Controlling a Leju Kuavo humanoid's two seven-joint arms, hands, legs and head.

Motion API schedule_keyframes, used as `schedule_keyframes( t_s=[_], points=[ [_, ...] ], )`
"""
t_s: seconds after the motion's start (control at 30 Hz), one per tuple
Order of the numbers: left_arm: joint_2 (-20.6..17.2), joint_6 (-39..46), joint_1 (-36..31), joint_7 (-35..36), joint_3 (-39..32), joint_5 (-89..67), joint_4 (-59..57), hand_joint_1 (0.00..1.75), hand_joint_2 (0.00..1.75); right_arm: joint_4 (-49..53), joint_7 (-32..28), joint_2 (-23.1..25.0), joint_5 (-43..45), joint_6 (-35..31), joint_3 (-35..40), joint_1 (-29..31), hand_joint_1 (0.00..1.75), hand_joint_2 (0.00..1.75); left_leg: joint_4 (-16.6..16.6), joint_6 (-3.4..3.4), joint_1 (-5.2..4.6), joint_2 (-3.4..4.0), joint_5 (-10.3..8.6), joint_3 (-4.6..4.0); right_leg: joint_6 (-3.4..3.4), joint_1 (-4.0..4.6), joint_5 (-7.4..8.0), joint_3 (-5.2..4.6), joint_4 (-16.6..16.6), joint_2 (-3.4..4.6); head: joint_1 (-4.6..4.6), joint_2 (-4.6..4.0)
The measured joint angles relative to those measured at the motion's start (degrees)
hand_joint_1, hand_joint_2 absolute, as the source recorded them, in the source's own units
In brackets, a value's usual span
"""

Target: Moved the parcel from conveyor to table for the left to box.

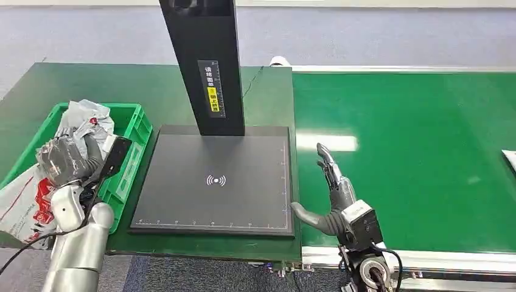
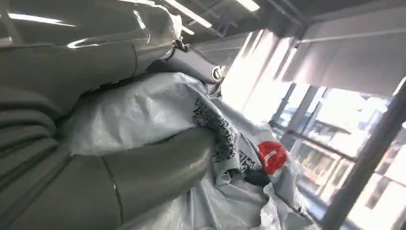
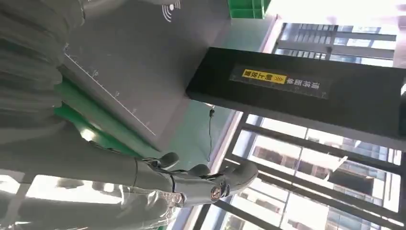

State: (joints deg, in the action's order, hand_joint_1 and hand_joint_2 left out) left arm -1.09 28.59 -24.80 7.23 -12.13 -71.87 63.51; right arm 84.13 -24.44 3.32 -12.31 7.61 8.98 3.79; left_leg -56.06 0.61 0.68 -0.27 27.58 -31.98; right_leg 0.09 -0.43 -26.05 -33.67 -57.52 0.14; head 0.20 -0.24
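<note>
Head view, taken from the left: a green crate [image 1: 132,125] sits at the left end of the dark green table [image 1: 73,85], and the left hand [image 1: 68,159] hangs over its near edge with its fingers closed around a grey plastic parcel [image 1: 88,118]. The left wrist view confirms the grip, thumb and fingers wrapped about the crumpled grey bag with its printed label and red mark. A second, red-and-white bag [image 1: 21,201] lies in the crate.

Next comes the black scanner pad [image 1: 213,182] with its upright post [image 1: 204,61], bare of any parcel.

Further right, the right hand [image 1: 331,194] rests with fingers spread, holding nothing, at the near edge of the green conveyor belt [image 1: 414,152]. A white parcel corner [image 1: 510,159] shows at the belt's far right edge.

By my reading, the boxing step is underway; the left hand must release into the crate, then the right must reach for the incoming parcel.
</note>
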Motion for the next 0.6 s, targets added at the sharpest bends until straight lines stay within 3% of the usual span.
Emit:
schedule_keyframes(
  t_s=[0.03,0.37,0.5,0.6],
  points=[
    [-0.1,-0.1,-0.3,0.1,-0.3,-0.1,-1.1,0.02,0.00,0.0,0.0,0.0,0.0,0.0,0.0,0.1,0.00,1.75,0.0,0.00,0.00,0.01,0.00,0.00,0.00,0.00,0.00,0.00,0.0,0.00,0.02,0.00],
    [-0.1,6.2,-1.2,-3.0,-0.9,-0.3,-5.9,0.00,0.00,0.0,0.5,0.1,0.1,0.4,0.1,0.6,0.00,1.75,0.0,0.00,0.00,-0.01,0.01,-0.02,0.00,0.00,0.00,-0.01,0.0,-0.01,0.02,0.00],
    [0.6,7.1,-0.4,-9.8,-1.4,3.2,-3.6,0.00,0.00,-0.1,0.8,0.1,0.1,0.5,0.4,0.6,0.00,1.75,0.0,0.00,0.00,0.00,0.01,-0.01,0.00,0.00,0.00,-0.01,0.0,0.00,0.00,0.00],
    [3.2,7.2,0.7,-21.5,-4.4,5.9,1.2,0.00,0.00,-0.1,1.0,0.1,0.4,-0.2,0.4,0.6,0.00,1.75,0.0,0.00,0.00,-0.02,0.01,-0.02,0.00,0.00,0.00,0.01,0.0,-0.01,0.02,0.00]
  ],
)
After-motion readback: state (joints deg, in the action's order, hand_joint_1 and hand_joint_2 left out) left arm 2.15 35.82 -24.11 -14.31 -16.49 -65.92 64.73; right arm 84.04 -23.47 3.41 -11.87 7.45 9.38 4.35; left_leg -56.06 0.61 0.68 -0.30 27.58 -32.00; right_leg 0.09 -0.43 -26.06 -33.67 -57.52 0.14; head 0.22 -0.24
